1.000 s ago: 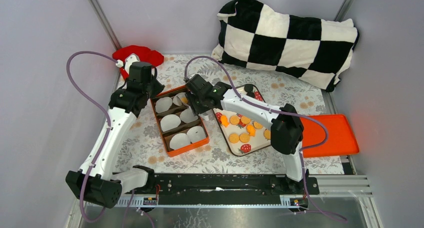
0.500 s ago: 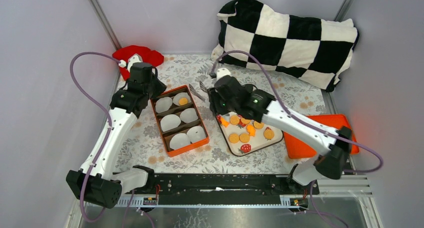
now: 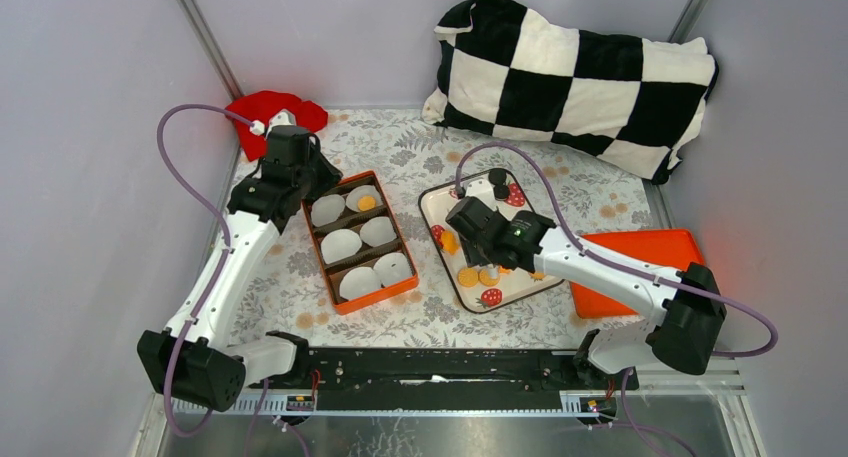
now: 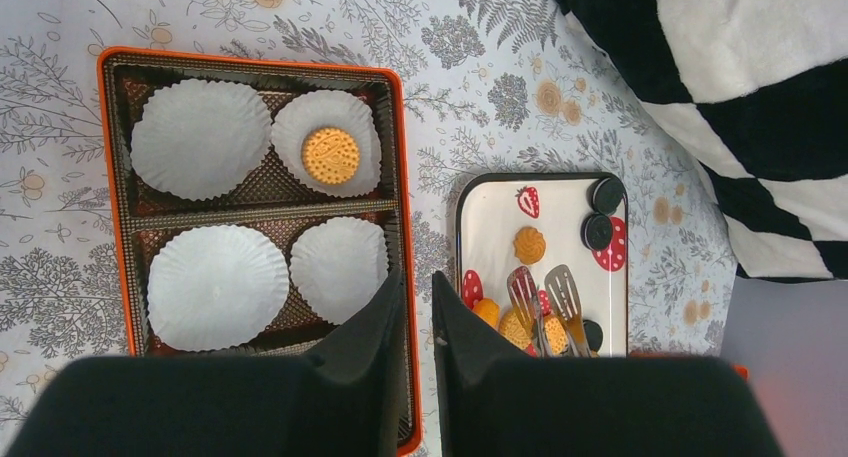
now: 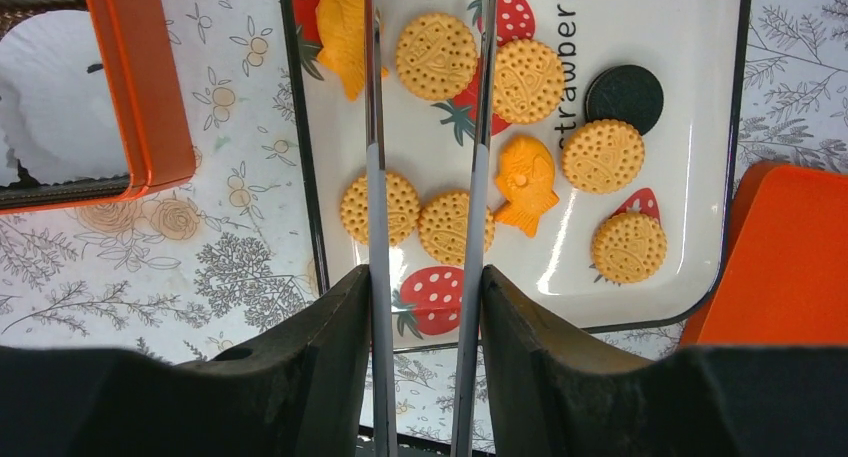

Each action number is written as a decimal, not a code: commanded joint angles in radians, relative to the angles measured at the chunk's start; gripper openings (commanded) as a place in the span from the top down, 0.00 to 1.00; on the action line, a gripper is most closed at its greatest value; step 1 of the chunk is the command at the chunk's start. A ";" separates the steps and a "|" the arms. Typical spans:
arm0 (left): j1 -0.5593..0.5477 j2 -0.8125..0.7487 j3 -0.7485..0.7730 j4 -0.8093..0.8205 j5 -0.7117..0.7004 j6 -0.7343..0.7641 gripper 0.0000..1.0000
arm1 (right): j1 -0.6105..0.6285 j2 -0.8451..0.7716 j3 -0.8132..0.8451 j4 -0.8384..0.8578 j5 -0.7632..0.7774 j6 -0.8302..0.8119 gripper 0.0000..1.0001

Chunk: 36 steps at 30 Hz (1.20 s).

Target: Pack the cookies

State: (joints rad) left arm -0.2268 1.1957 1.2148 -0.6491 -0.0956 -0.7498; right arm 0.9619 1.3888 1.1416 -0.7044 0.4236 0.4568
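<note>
- Cookies, mostly round and golden with a few black ones, lie scattered on the white tray printed with strawberries. One more sits in a paper cup in the orange box, far right pocket.
- Long metal fingers of the right gripper stand apart and grip nothing. One round cookie lies in the gap between them, and others lie just outside each finger.
- These fingers hang over the tray's left half, near its black left rim.
- Black fingers of the left gripper are almost together, with only a thin slit between them and nothing held. They hover high near the box's far rim.
- Between box and tray runs a narrow bare strip of floral cloth.
- A flat orange piece lies just beside the tray's near right corner.
- A checkered pillow lies beyond the tray's far edge.
</note>
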 commanded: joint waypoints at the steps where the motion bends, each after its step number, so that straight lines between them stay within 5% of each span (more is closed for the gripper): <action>1: 0.009 -0.001 -0.009 0.043 0.025 -0.005 0.80 | 0.006 -0.039 -0.010 0.016 0.075 0.053 0.53; 20: 0.009 -0.009 -0.040 0.057 0.037 0.000 0.80 | -0.038 0.109 -0.020 0.134 0.080 0.051 0.51; 26: 0.009 -0.007 -0.044 0.056 0.041 0.001 0.80 | -0.056 0.109 -0.014 0.141 0.041 0.053 0.64; 31: 0.009 -0.008 -0.037 0.055 0.051 0.001 0.80 | -0.055 0.097 0.035 0.140 0.007 0.025 0.87; 36: 0.009 -0.006 0.017 0.011 -0.003 0.004 0.80 | -0.052 0.098 0.153 0.141 -0.052 -0.005 0.90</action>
State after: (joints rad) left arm -0.2268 1.1957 1.1851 -0.6289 -0.0639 -0.7532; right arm 0.9089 1.5047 1.1633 -0.5999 0.4232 0.4808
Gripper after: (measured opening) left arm 0.197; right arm 0.394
